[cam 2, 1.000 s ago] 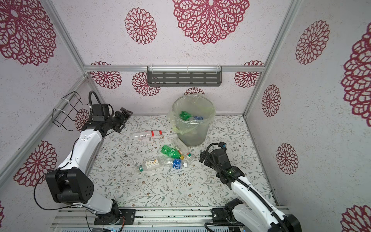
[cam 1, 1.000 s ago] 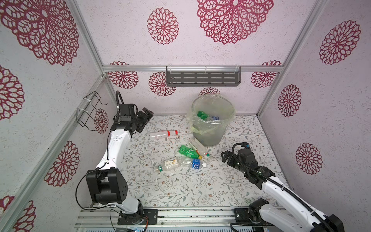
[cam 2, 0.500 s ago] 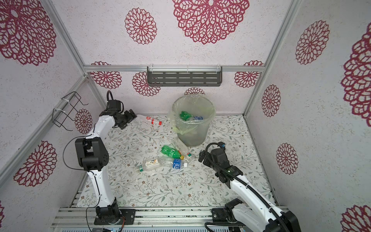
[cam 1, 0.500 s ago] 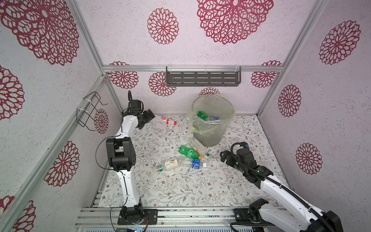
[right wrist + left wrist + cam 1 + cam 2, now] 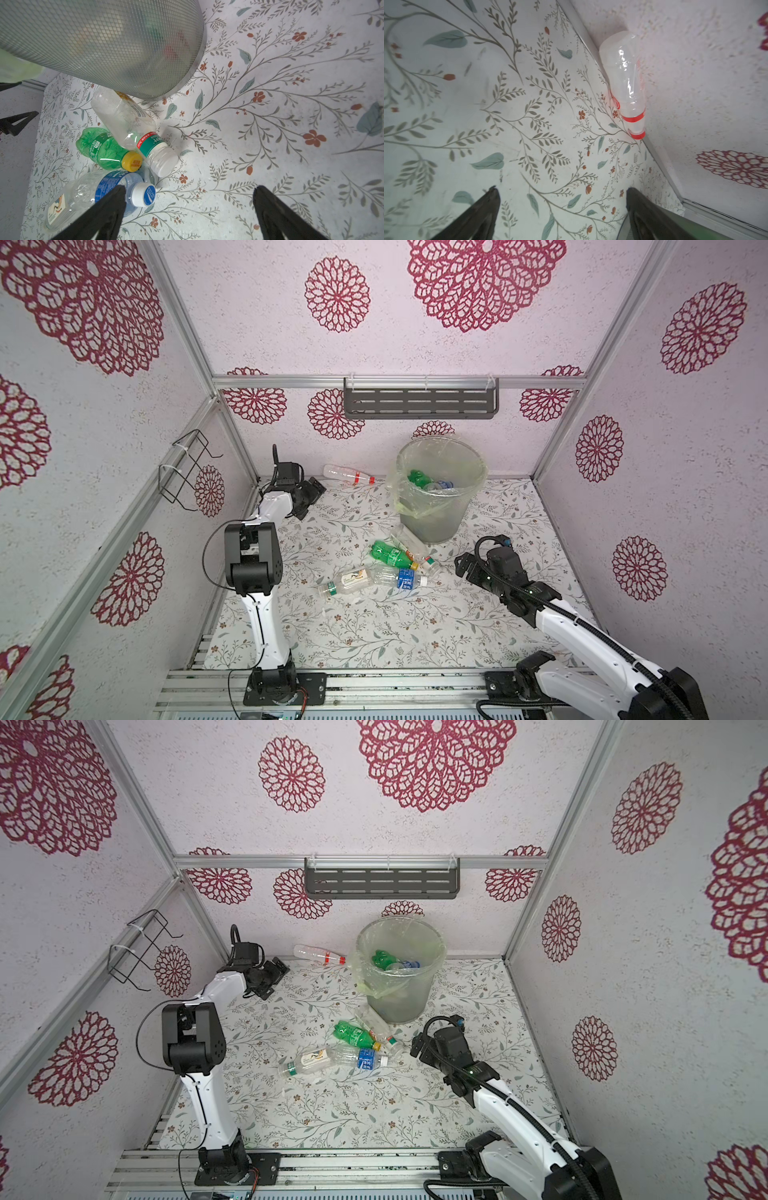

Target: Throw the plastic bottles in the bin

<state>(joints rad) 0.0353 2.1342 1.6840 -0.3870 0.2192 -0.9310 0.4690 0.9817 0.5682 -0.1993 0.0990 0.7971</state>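
Nearest the front, the right gripper (image 5: pixel 464 568) hangs low over the flowered table (image 5: pixel 374 635). Its fingers (image 5: pixel 108 207) are spread wide with nothing between them. Just to its left, four bottles lie on their sides in a loose heap. The clear bottle with a green cap (image 5: pixel 347 580) and a cream label is nearest. The blue-labelled bottle (image 5: pixel 401 576) touches it, white cap toward the right gripper. In the right wrist view one finger crosses in front of this bottle; I cannot tell whether they touch. Behind these lies the green bottle (image 5: pixel 390 553) with a yellow cap. Against it rests the bottle with a red and green label (image 5: pixel 128 124), which has a white cap. Its base lies right by the foot of the bin (image 5: pixel 436 514).

The bin stands upright toward the back of the table, lined with a yellowish bag (image 5: pixel 409 506) that drapes over its rim. More bottles lie inside, one of them green (image 5: pixel 417 479).

Farther back on the left, the left gripper (image 5: pixel 309 493) is near the back corner, its fingers (image 5: pixel 477 214) wide apart and empty. Beyond it, the red-capped bottle (image 5: pixel 627 83) lies along the foot of the back wall. Its cap points toward the bin and its base is close to the left gripper. A dark shelf (image 5: pixel 419 404) hangs on the back wall above.
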